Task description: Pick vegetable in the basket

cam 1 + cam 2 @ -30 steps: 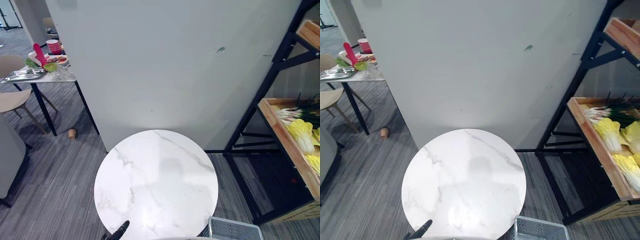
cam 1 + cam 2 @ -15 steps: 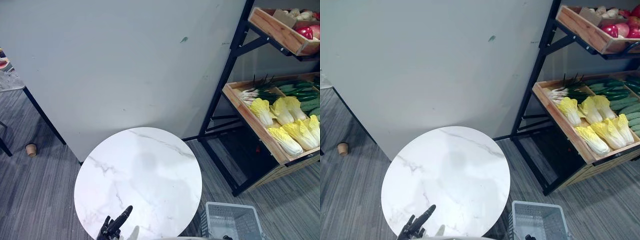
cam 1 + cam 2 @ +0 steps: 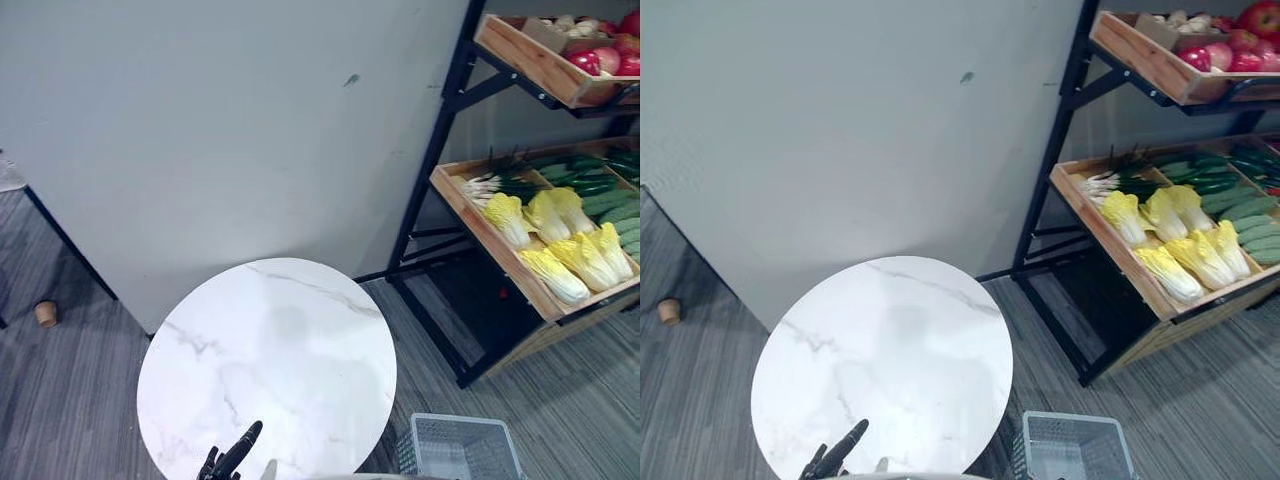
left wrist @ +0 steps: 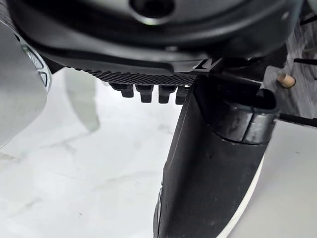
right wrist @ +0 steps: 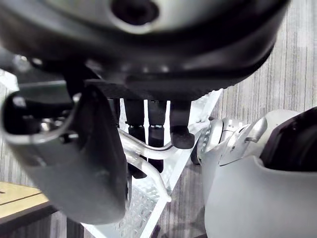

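My right hand has its fingers curled round the pale wire handle of the light grey plastic mesh basket. It carries the basket low at the near right, beside the round white marble tabletop, I judge ready for loading. My left hand hovers over the tabletop's near edge, fingers straight and empty, free to pick. The vegetables, yellow-green cabbages, lie in a wooden crate on the black metal shelf at the far right, well apart from both hands.
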